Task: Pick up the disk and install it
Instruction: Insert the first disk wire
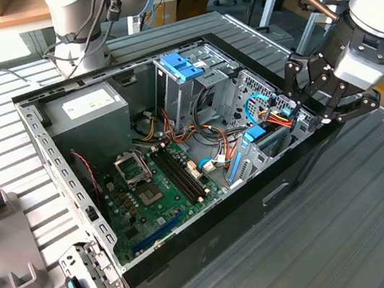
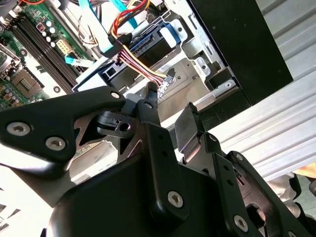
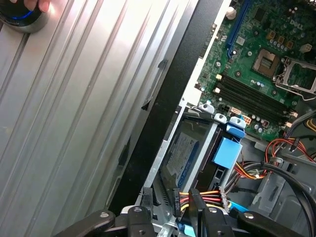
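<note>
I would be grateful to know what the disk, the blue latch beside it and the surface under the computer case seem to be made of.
The disk looks like dull grey metal with a paper label. The blue latch beside it seems moulded plastic, given its even matte colour. The grooved table looks like bare aluminium: it is silvery, ribbed, and reflects light softly.

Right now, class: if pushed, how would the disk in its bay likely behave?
The disk looks like a flat metal slab, so probably stiff and heavy for its size. Seated in the drive bay, it would likely slide rather than tip.

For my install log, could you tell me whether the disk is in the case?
In: the disk stands on edge in its bay inside the case.
</note>
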Controlling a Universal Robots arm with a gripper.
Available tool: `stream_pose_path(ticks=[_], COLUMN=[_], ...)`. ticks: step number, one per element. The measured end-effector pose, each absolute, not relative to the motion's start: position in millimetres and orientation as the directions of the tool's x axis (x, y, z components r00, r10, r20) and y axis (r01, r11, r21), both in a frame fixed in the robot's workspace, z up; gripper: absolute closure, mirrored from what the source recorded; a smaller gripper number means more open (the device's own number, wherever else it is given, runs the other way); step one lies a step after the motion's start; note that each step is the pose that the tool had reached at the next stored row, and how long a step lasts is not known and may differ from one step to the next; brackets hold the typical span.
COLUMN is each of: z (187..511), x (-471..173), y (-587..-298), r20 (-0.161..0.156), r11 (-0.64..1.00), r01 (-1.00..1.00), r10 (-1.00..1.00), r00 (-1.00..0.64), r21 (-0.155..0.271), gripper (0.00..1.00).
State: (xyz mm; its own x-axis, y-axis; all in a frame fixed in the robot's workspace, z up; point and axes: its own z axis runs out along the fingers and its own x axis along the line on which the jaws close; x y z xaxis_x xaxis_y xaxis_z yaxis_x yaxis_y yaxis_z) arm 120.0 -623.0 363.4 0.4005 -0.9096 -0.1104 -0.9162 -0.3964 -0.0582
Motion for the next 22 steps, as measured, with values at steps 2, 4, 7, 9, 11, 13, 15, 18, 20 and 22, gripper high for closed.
stream_pose_path(ticks=[2,4,7,9,11,13,15,18,20,22], z=[362.9,362.4,360.9,359.6,358.3,356.8,354.2,351.7,350.4,348.5], x=[120.0,120.0,120.0,120.3,120.4,120.4,120.5,120.4,120.4,120.4], y=[-621.1,-618.2,-616.6,-615.7,-614.4,-612.7,-610.1,-609.3,-609.3,-609.3], r20=[-0.11,-0.11,-0.111,-0.11,-0.11,-0.11,-0.111,-0.11,-0.11,-0.11], r11=[-0.396,-0.396,-0.396,-0.396,-0.396,-0.396,-0.396,-0.396,-0.396,-0.396], r01=[-0.916,-0.916,-0.916,-0.916,-0.916,-0.916,-0.916,-0.916,-0.916,-0.916], r10=[-0.91,-0.91,-0.91,-0.91,-0.91,-0.91,-0.91,-0.91,-0.91,-0.91], r00=[0.4,0.4,0.4,0.4,0.4,0.4,0.4,0.4,0.4,0.4], r21=[-0.058,-0.058,-0.058,-0.058,-0.058,-0.058,-0.058,-0.058,-0.058,-0.058], gripper=[0.58,0.58,0.58,0.58,0.58,0.58,0.58,0.58,0.58,0.58])
